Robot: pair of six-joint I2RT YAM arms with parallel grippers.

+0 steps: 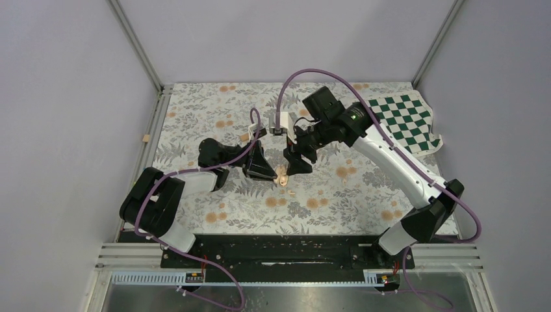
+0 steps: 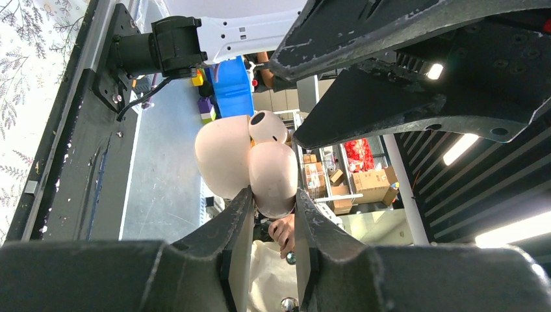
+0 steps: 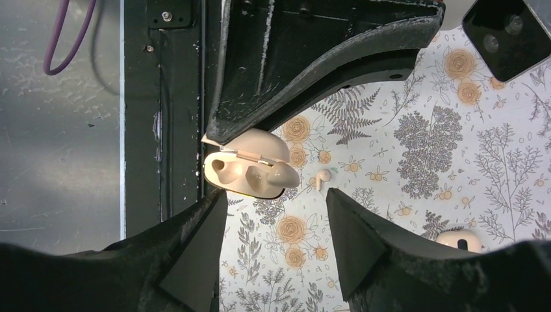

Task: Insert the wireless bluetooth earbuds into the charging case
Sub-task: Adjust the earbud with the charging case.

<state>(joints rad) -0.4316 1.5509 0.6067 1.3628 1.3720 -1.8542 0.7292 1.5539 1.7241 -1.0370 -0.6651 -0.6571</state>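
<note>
Floral cloth covers the tabletop [image 1: 338, 201], inside pale walls, with a green checked mat at its far right corner. The charging case [image 3: 247, 166] is lifted off the cloth with its lid swung open, and the left end effector [image 2: 273, 195] is clamped on its body. That grip probably steadies the case and keeps its hollows facing the other arm.

One hollow shows bare. In the other sits an earbud [image 3: 281, 174], its tip poking past the case's rim, so it may not be fully home.

The right end effector [image 3: 276, 195] hovers just beside the case with its fingers apart and nothing between them. It has either let go of that bud or is free to fetch the other.

The loose earbud [image 3: 321, 177] lies on the cloth just beside the case, apart from both arms. It is tiny and smooth, so picking it up will probably need a careful, well-centred pinch. The task looks about half done.
</note>
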